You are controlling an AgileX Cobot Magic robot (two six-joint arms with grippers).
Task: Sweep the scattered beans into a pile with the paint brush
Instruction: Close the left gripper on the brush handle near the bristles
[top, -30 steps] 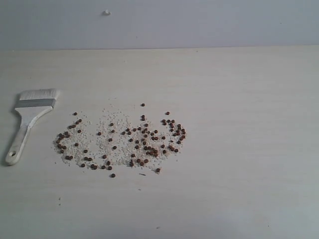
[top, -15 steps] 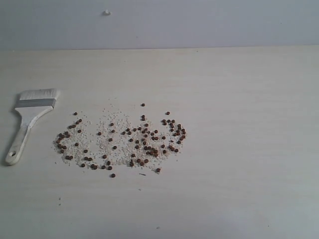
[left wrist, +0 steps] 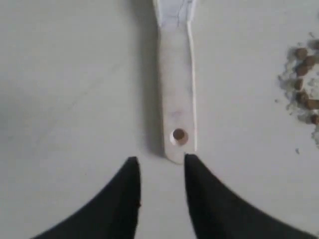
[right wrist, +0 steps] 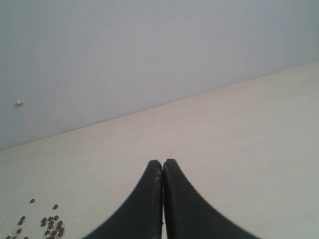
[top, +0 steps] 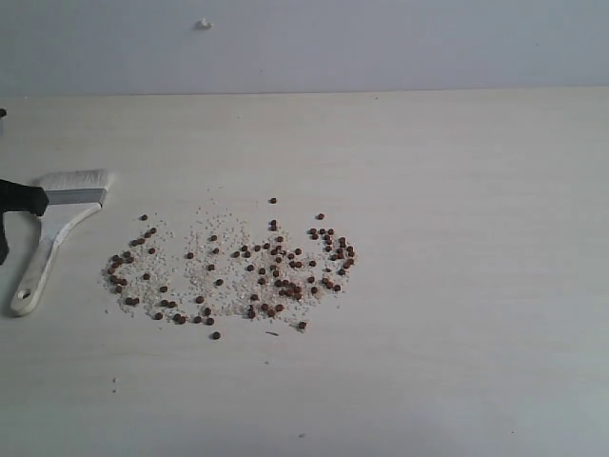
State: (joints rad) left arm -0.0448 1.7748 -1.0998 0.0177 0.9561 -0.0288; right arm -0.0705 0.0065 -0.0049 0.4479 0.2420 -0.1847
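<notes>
Place: a bare, lab-like robot test bench.
Surface: pale wood-grain table [top: 457,362] filling the lower frame.
Backdrop: plain grey wall [top: 381,43] across the top, small white nub [top: 203,24] upper left.
Rig: black left gripper [left wrist: 160,162] over the table.

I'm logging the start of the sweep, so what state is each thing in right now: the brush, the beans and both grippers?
paint brush, lying flat on the table, not gripped.
beans, scattered loose among whitish grains, not yet piled.
left gripper, open, fingertips at the handle's holed end, nothing between them.
right gripper, shut, holding nothing.
</notes>
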